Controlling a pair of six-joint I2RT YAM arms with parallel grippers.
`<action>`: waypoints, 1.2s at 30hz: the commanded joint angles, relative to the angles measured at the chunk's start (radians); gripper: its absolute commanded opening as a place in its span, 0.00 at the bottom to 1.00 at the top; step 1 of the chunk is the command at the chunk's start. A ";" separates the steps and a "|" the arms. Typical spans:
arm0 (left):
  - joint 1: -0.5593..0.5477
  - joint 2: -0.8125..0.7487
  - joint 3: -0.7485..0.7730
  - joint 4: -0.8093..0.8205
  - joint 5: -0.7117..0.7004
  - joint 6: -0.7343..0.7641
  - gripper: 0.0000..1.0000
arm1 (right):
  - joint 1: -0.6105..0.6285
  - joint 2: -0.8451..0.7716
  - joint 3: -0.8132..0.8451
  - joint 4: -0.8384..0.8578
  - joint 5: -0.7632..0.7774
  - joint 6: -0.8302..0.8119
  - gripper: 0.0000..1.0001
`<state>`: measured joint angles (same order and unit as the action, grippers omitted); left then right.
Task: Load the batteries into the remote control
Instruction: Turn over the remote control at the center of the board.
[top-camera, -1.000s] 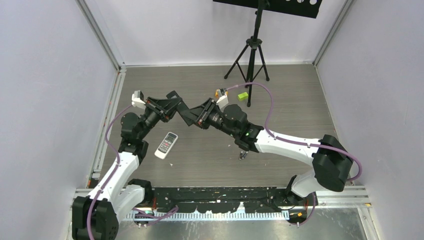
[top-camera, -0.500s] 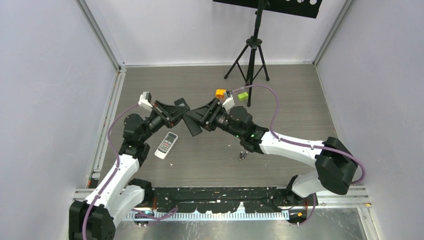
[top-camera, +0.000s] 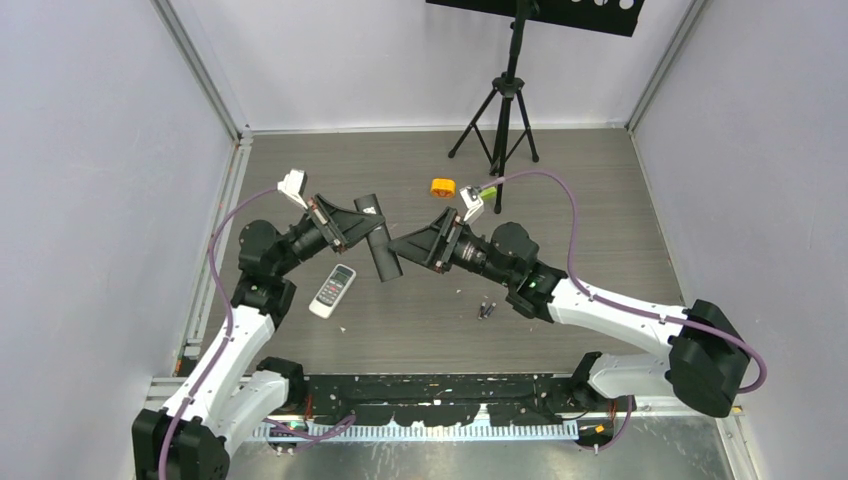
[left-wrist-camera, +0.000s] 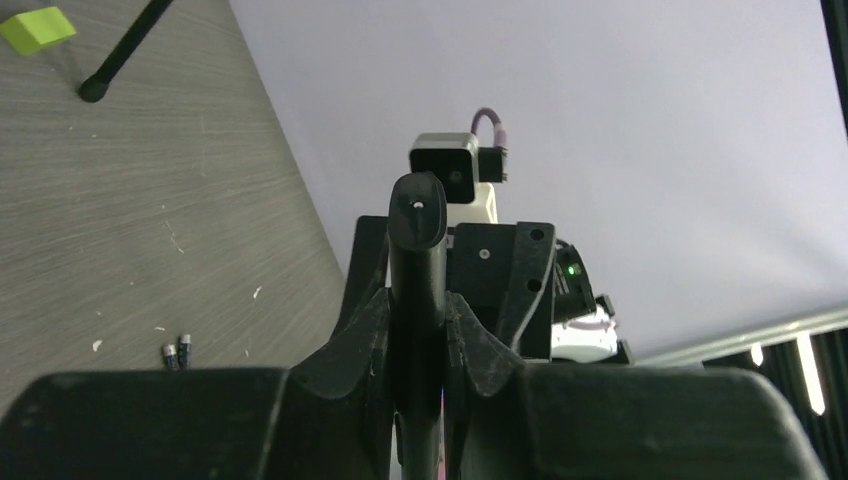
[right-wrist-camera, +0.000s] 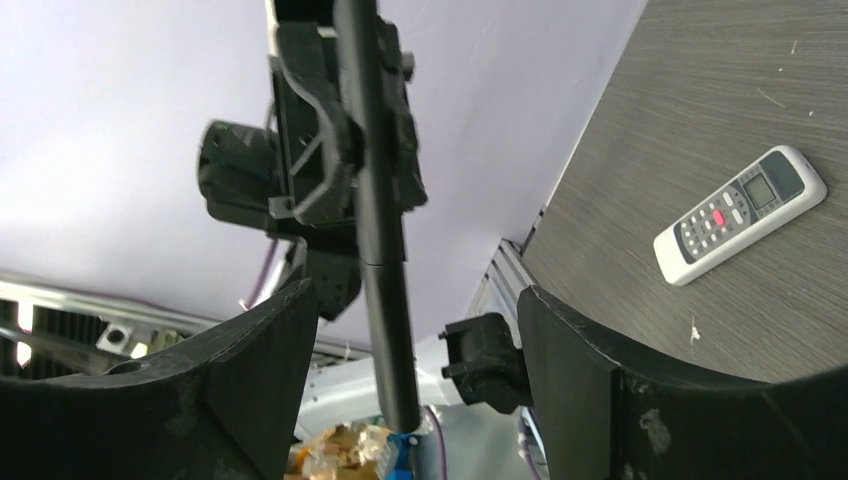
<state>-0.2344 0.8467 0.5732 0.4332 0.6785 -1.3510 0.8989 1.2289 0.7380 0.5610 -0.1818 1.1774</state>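
My left gripper (top-camera: 362, 224) is shut on a long black remote control (top-camera: 384, 260) and holds it above the table. In the left wrist view the remote (left-wrist-camera: 417, 230) stands edge-on between the pads. My right gripper (top-camera: 398, 245) is open just right of the remote. From the right wrist, the black remote (right-wrist-camera: 377, 230) hangs between my wide-apart fingers (right-wrist-camera: 255, 350) without touching them. Two small dark batteries (top-camera: 486, 309) lie on the table under the right forearm; they also show in the left wrist view as batteries (left-wrist-camera: 177, 352). A white remote (top-camera: 332, 290) lies face up.
An orange round block (top-camera: 443, 187) and a lime green block (top-camera: 487, 190) sit near a black tripod (top-camera: 503, 110) at the back. The white remote (right-wrist-camera: 740, 213) is at the right of the right wrist view. Grey walls close in both sides.
The right gripper has opened, let go of the black remote and drawn back to the right. The left gripper keeps hold of the remote and has shifted slightly right.
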 joint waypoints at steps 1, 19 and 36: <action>0.001 0.006 0.091 0.013 0.141 0.103 0.00 | -0.002 0.007 0.029 0.027 -0.134 -0.094 0.76; 0.001 -0.012 0.114 0.068 0.219 0.140 0.00 | 0.019 0.128 0.208 0.008 -0.387 -0.183 0.45; 0.001 -0.081 0.163 -0.475 -0.004 0.518 0.98 | -0.026 -0.005 0.166 -0.353 -0.009 -0.327 0.00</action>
<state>-0.2317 0.8005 0.6666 0.2474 0.8185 -1.0466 0.9005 1.3285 0.9024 0.3946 -0.3855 0.9463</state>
